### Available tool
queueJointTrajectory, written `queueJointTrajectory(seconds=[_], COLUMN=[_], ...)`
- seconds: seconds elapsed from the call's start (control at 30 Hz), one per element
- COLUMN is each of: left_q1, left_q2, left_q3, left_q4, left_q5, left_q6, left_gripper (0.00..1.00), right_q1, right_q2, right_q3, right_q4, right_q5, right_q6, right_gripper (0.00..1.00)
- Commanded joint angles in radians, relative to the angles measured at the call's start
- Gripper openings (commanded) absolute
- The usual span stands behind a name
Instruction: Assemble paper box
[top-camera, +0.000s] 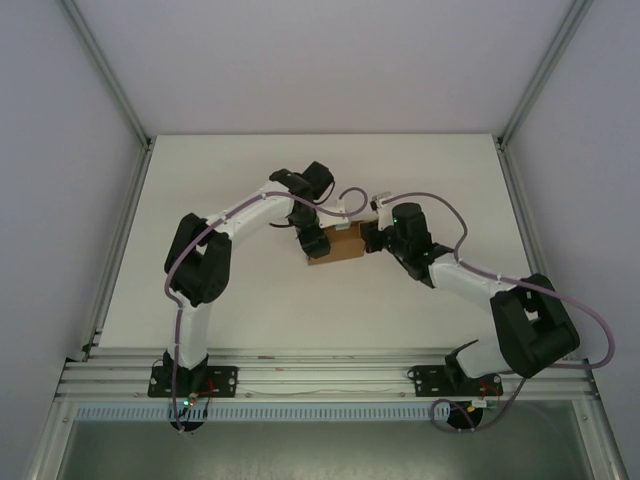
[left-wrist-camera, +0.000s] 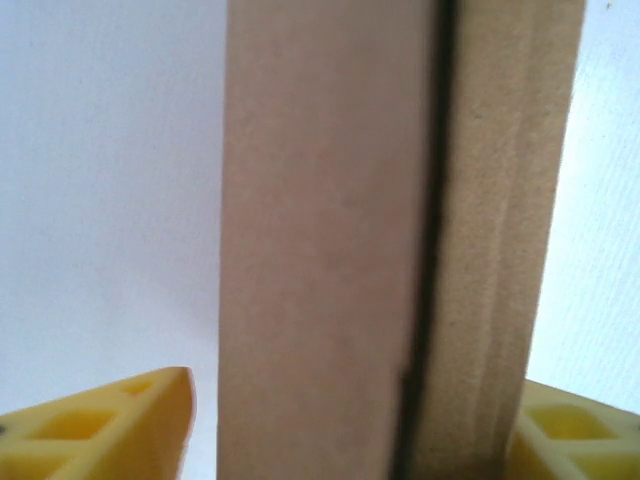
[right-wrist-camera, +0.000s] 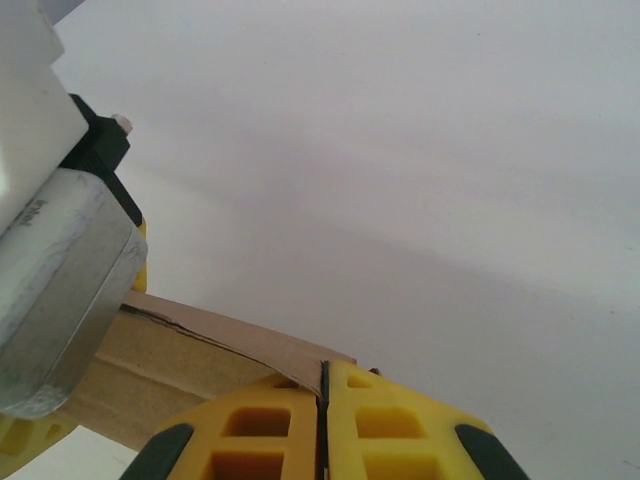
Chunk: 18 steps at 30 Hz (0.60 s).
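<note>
sitting on the white tabletop (top-camera: 200, 300), midway between side edges, the box (top-camera: 338, 247) is being pinched by the right gripper (right-wrist-camera: 324, 385); left gripper (left-wrist-camera: 355, 420) is gaping around it.

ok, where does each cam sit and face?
Top external: above and behind the bases, looking down at the table; left arm and right arm meet at the paper box.
Left wrist: on the left arm, looking along the left claw straddling the box.
Right wrist: on the right arm, looking over the right claw, shut on the box.
Shared: the box, in all three.
</note>
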Motion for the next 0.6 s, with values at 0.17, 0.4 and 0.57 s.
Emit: queueJointTrajectory(seconds=[0.17,0.4,0.57], left_q1=[-0.011,-0.008,0.011], left_q2=[-0.114,-0.314,-0.417], left_q3=[-0.022,-0.250,-0.385], left_q4=[0.110,0.279,0.320], left_q5=[-0.030,-0.200,-0.221], left_q6=[-0.124,-0.388,-0.519], left_gripper=[1.00,1.00,0.67], right_q1=[0.038,0.065,0.081], right_q2=[0.040,0.047,0.053], right_q3=[0.032,0.036,0.045], right_q4=[-0.205,-0.209,-0.236], right_q5=[0.075,0.138,0.150], right_q6=[-0.002,0.046,0.054], right_gripper=[0.08,0.08,0.08])
